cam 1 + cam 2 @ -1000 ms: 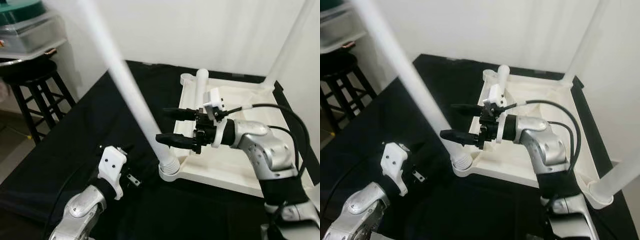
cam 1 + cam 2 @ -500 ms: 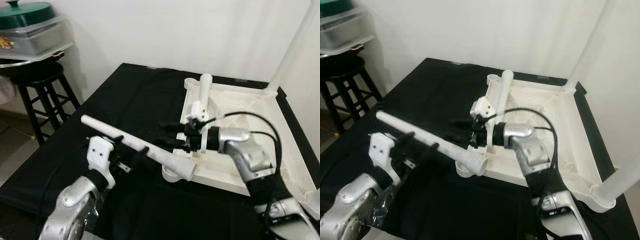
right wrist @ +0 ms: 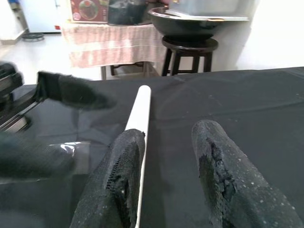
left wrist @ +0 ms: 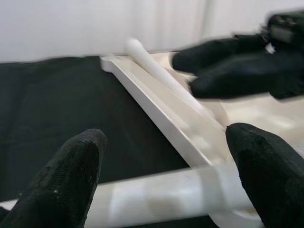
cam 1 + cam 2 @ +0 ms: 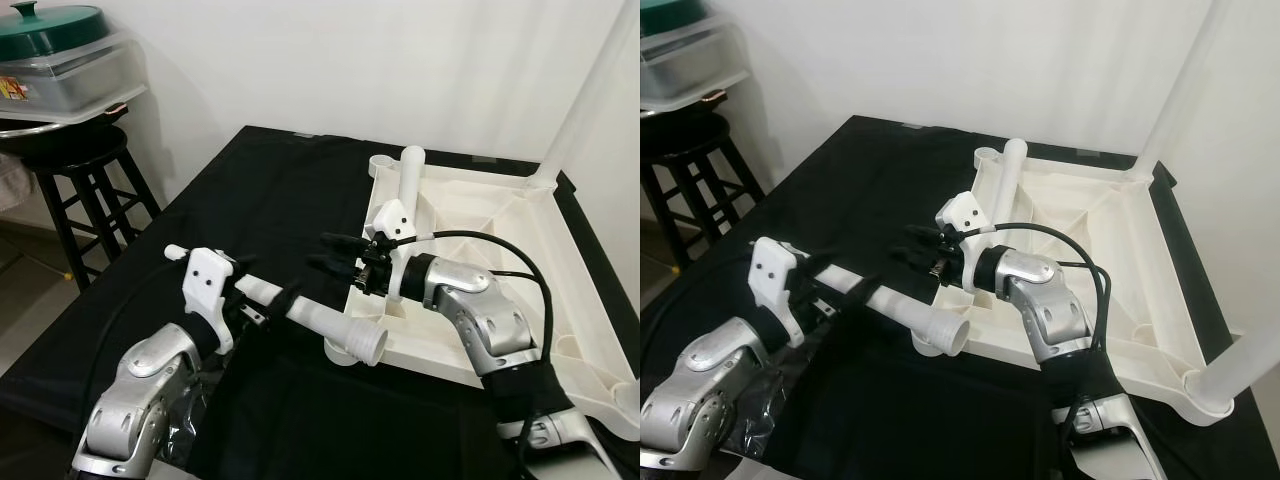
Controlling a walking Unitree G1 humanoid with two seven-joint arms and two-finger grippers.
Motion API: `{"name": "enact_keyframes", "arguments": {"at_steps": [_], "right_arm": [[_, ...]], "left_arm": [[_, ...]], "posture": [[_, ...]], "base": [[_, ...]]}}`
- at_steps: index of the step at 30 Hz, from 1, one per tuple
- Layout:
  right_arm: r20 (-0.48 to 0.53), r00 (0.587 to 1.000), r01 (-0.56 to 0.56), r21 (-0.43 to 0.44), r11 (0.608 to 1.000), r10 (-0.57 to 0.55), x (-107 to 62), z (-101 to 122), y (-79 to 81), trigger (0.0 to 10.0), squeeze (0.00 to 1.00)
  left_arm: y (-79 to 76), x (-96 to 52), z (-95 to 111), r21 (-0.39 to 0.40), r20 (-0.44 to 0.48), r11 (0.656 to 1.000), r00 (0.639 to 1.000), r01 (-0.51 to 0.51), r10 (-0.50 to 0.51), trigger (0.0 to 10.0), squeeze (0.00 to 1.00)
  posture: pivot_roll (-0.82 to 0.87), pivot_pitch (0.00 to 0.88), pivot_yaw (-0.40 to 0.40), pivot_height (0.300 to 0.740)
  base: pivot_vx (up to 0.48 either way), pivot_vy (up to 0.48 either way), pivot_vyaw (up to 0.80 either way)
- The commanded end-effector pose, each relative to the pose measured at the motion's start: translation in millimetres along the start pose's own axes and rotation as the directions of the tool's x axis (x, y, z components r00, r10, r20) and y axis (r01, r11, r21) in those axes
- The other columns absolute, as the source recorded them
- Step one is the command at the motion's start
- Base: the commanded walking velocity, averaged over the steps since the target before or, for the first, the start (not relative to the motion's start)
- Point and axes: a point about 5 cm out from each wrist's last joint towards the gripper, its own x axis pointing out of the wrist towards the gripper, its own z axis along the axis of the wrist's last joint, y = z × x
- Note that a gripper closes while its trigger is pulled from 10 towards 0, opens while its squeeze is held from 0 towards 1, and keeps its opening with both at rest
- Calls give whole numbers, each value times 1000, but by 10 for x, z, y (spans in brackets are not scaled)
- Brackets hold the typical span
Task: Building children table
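Note:
A white children's table top (image 5: 480, 200) lies upside down on a black cloth. A loose white leg (image 5: 320, 318) lies slanted across the cloth, its flared end beside the near-left corner socket (image 5: 340, 352). My left gripper (image 5: 265, 280) is open, fingers spread wide, and the leg (image 4: 156, 194) lies beneath them. My right gripper (image 5: 328, 252) hovers open over the table top's left rim, just above the leg (image 3: 137, 114), with nothing between its fingers. A leg (image 5: 580, 100) stands upright in the back-right corner, another (image 5: 1240, 365) in the near-right corner. Another white leg (image 5: 409, 175) lies inside the table top along its left side.
A black stool (image 5: 70, 160) stands off the left edge, with a clear lidded container (image 5: 60, 70) above it. White walls close in the back and right. Clear plastic wrap (image 5: 190, 420) lies under my left arm near the front edge.
The leg that stood in the near-left socket has tipped over leftward and now lies beneath my left gripper's fingers. My right gripper has come down a little. The camera has also shifted.

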Motion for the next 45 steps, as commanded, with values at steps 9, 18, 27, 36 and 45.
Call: {"name": "enact_keyframes", "arguments": {"at_steps": [9, 18, 27, 36, 45], "right_arm": [[-38, 998, -46, 25, 999, 47, -115, 37, 0, 10000, 1000], [-60, 995, -86, -31, 996, 84, -219, 137, -4, 10000, 1000], [-43, 999, -7, -34, 999, 5, -353, 158, -59, 10000, 1000], [-8, 995, 97, -28, 995, -98, -379, 156, -112, 10000, 1000], [-23, 990, 137, -20, 990, -137, -407, 113, -139, 10000, 1000]], "left_arm": [[34, -28, 6, -48, -70, 999, 997, 22, -26, 10000, 616], [63, -80, 86, -201, -34, 979, 999, -21, 15, 10000, 1000], [158, -244, 97, -214, -95, 977, 995, -17, -3, 10000, 1000], [146, -266, 40, -420, -147, 904, 989, -77, 16, 10000, 1000], [37, -408, -160, -792, -141, 596, 990, -130, 28, 10000, 1000]], "posture": [[10, 40, -7, 740], [7, 20, -12, 740], [3, 0, -8, 740], [-4, 0, 7, 740], [9, 0, 9, 740]], "base": [[0, 0, 0], [0, 0, 0], [0, 0, 0], [0, 0, 0], [0, 0, 0]]}}
